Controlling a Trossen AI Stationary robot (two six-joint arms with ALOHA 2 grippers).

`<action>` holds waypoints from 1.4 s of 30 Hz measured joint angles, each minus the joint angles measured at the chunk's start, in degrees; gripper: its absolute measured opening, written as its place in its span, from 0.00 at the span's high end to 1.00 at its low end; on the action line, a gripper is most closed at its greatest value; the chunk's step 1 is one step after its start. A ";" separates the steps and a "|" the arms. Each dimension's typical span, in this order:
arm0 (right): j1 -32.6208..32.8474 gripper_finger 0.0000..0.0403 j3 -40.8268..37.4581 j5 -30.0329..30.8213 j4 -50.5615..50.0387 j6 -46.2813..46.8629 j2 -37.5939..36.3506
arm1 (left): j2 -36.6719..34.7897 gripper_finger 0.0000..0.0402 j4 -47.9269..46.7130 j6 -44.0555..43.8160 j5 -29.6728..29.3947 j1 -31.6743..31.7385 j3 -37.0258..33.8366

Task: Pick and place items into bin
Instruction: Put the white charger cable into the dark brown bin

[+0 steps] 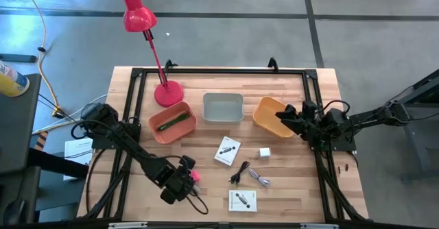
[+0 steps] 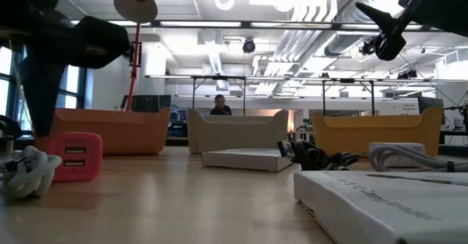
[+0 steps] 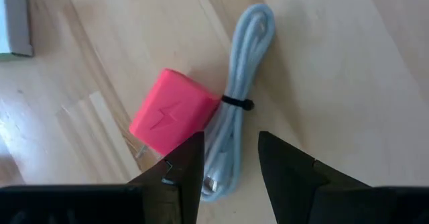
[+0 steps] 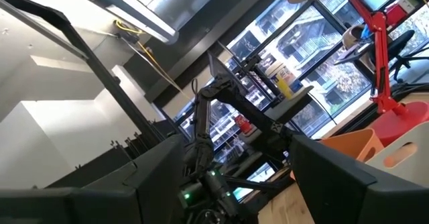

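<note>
Left hand (image 1: 180, 184) sits low at about 7 o'clock on the bench (image 1: 288, 188), fingers apart, straddling nothing yet. Wrist view puts the coiled pale cable (image 3: 238, 117) running into the gap between the fingers (image 3: 184, 167), with the pink charger (image 3: 173, 119) lying against the cable's side. Judgement: it is lined up on the cable bundle, since the tied middle gives a narrow grip; the charger may get nudged when the fingers close.

Right hand (image 1: 289, 116) is raised at 3 o'clock over the yellow bin (image 1: 266, 119), fingers apart, holding nothing that I can see. Looks like the waiting or just-emptied pose; its camera points off across the room.

Three bins across the back: orange bin (image 1: 159, 116) at 11 o'clock holds the green cable (image 1: 173, 122), grey bin (image 1: 223, 107) at 12, yellow to the right of it.

Left loose mid-bench: one white packet (image 1: 227, 150), white block (image 1: 264, 152), black cable (image 1: 240, 171), silvery cable (image 1: 259, 177), second white packet (image 1: 242, 201) near 6 o'clock. All well apart from the bins, so most of the job remains.

Red lamp (image 1: 140, 16) stands at the back left, base beside the orange bin, clear of both arms.
</note>
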 joint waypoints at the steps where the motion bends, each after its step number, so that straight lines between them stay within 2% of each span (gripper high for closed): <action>1: 0.00 0.36 0.00 0.00 -0.03 -0.04 0.00 | 0.00 0.68 -0.24 0.01 0.01 0.01 0.00; 10: 0.00 0.36 0.00 0.02 -0.03 -0.59 0.00 | 2.83 0.68 -0.07 -0.31 -0.03 0.06 0.04; 20: 0.00 0.36 0.00 0.54 -0.55 -0.05 -0.02 | 5.23 0.68 0.26 -8.61 -2.12 -0.01 0.15; 23: 0.00 0.36 0.00 0.73 -0.55 0.00 -0.02 | 5.23 0.68 -0.46 -11.93 -1.01 0.64 0.20; 26: 0.00 0.36 0.00 0.82 -0.57 0.00 -0.02 | 5.25 0.73 -1.63 -14.89 0.79 1.63 0.24; 35: 0.00 0.36 0.00 1.16 -0.59 0.02 -0.02 | 5.21 0.93 -2.24 -21.63 5.69 3.60 0.26; 42: -0.01 0.36 0.00 1.12 -0.64 0.03 -0.01 | 3.06 0.96 -3.42 -22.61 4.86 3.40 -0.11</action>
